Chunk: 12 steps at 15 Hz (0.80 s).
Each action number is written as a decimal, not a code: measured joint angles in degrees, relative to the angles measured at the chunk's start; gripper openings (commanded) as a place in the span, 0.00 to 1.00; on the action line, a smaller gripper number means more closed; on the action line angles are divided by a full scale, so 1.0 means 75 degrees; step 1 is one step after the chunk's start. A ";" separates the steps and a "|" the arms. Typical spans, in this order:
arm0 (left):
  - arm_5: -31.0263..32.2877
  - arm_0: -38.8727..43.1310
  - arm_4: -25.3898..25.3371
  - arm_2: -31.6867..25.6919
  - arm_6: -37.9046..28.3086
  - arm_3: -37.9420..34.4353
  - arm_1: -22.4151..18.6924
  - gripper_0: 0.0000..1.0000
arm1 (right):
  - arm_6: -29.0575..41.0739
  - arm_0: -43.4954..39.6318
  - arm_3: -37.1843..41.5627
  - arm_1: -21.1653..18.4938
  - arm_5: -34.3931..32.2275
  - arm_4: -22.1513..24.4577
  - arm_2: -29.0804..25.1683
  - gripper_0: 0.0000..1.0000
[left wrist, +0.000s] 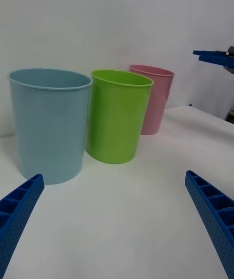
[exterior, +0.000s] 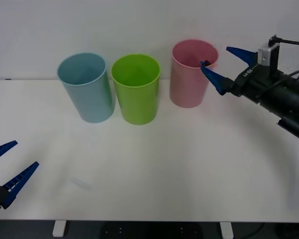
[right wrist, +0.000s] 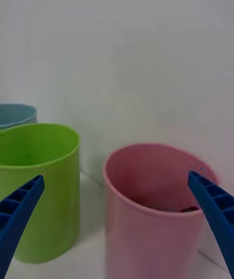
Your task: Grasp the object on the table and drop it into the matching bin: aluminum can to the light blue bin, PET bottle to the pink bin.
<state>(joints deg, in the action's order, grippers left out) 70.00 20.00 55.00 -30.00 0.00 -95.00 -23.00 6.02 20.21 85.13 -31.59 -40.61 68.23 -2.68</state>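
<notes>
With its blue ribbed fingers spread and empty, the right gripper [exterior: 223, 63] hangs at the upper right beside the tall round pink plastic bin [exterior: 189, 84] – something dark lies inside, probably the small clear plastic bottle [right wrist: 170, 207] – so a careless pull-back could tip the bin, while the left gripper [exterior: 7, 169] waits open, lower left.

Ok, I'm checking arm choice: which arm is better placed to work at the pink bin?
Right. The right gripper hangs open at the pink bin's rim; the left gripper sits open at the table's near left edge, far off.
</notes>
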 measured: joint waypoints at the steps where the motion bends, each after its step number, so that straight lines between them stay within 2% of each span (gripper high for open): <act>1: 0.0000 0.0000 0.0000 0.0000 0.0000 0.0000 0.0000 1.00 | -0.0067 -0.0241 0.0132 -0.0002 -0.0215 0.0004 -0.0126 1.00; 6: 0.0000 0.0000 0.0000 0.0000 0.0000 0.0000 0.0000 1.00 | -0.0515 -0.1319 0.0695 0.0003 -0.0951 -0.0174 -0.0453 1.00; 12: 0.0000 0.0000 0.0000 0.0000 0.0000 0.0000 0.0000 1.00 | -0.1537 -0.2338 0.0721 0.0075 -0.2057 -0.0259 -0.1014 1.00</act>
<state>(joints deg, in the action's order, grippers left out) 70.00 20.00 55.00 -30.00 0.00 -95.00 -23.00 -5.50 2.67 90.53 -31.03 -56.04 66.28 -10.28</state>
